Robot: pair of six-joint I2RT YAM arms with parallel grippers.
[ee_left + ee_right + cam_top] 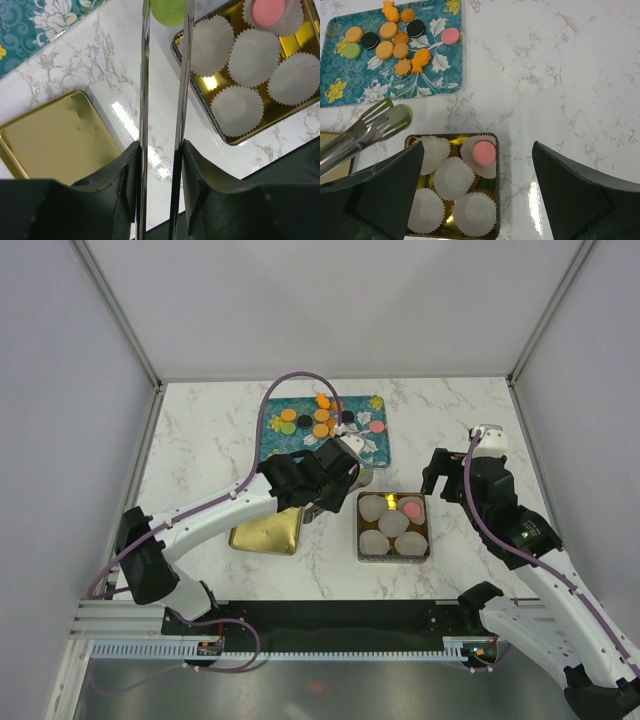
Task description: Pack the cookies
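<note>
Several cookies (320,418) (395,40), mostly orange with black, green and pink ones, lie on a teal flowered tray (372,446) (375,92). My left gripper (315,480) (160,150) is shut on metal tongs (145,100) (365,132). The tong tips pinch a green cookie (167,11) (395,111) just beyond the far left corner of the gold tin (358,532) (495,200). The tin holds white paper cups, and one pink cookie (411,507) (483,153) (267,11) lies in the far right cup. My right gripper (445,475) (477,145) hangs open to the right of the tin, holding nothing.
A gold lid (266,532) (55,135) lies flat on the marble table left of the tin, under my left arm. White walls enclose the table on three sides.
</note>
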